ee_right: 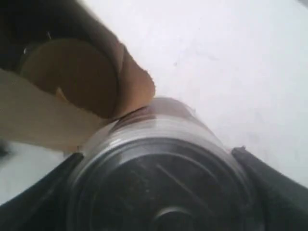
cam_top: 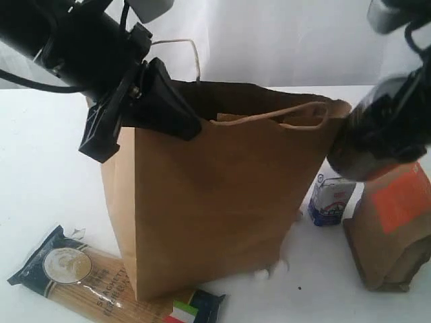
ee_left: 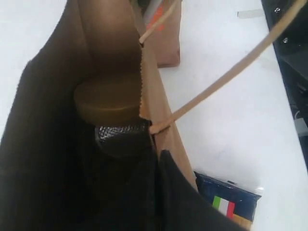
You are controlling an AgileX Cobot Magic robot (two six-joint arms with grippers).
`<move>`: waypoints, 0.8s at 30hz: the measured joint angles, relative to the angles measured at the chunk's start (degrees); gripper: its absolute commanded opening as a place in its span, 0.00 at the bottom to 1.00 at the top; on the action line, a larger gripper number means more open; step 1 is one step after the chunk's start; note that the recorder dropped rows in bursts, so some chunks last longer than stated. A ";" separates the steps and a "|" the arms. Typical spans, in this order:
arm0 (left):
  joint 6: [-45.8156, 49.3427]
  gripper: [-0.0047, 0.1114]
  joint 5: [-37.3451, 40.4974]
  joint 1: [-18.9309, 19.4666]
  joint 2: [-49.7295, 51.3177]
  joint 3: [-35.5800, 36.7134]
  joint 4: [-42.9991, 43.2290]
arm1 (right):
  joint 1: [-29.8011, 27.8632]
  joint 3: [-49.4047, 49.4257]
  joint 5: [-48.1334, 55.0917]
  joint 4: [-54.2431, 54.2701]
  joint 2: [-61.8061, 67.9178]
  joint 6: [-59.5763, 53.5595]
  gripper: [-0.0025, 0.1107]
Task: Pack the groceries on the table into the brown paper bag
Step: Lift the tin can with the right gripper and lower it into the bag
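Exterior view gives us the left claw (cam_top: 182, 121) pinched shut on the rim of the brown paper bag (cam_top: 215, 195), which stands upright on the desk (cam_top: 40, 168). Our right claw (cam_top: 387, 128), spread wide, grips a clear jar (ee_right: 163, 173) just beside the bag's right-hand rim. We judge loading is in hand. The next move calls for lifting the jar over the rim and lowering it inside.

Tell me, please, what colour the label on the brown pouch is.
Orange label, best seen in the exterior view.

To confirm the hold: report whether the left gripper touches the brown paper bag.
Touching. Left wrist view: the left gripper, jaws shut, clamps the brown paper bag rim.
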 measured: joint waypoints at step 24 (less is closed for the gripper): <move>0.00 0.04 0.00 0.00 0.00 0.00 -0.08 | 0.00 -13.78 -5.00 24.26 2.01 -14.87 0.02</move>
